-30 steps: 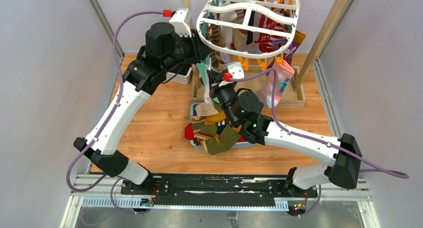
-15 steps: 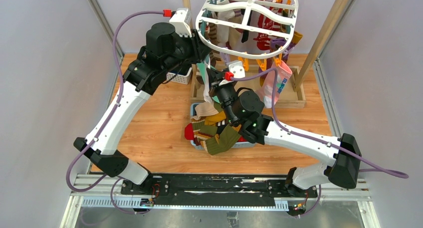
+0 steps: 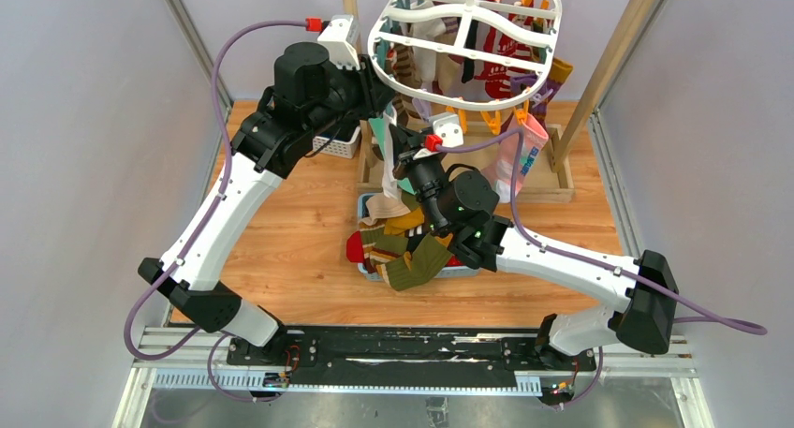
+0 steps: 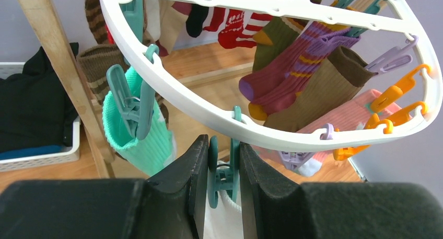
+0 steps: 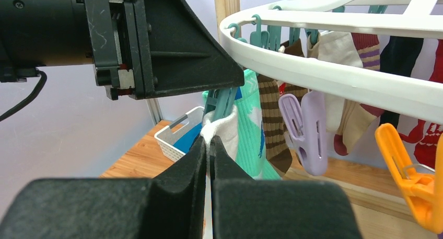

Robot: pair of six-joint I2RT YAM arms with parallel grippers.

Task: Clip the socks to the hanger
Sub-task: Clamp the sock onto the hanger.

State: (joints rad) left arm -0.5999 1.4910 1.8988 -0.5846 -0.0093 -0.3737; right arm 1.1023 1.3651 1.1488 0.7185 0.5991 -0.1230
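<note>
White fabric sock [image 5: 222,129] is pinched in my right gripper [image 5: 210,145] at 7 o'clock on the white oval plastic hanger [image 5: 324,74], left gripper [image 4: 222,150] squeezing a teal plastic clothespin [image 4: 225,176] there.

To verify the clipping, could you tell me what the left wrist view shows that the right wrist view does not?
Only left wrist: the pink sock hanging from the hanger. Only right wrist: the right gripper shut on the white sock. Both: the hanger, the mint green sock, and the left gripper squeezing a teal clothespin.
</note>
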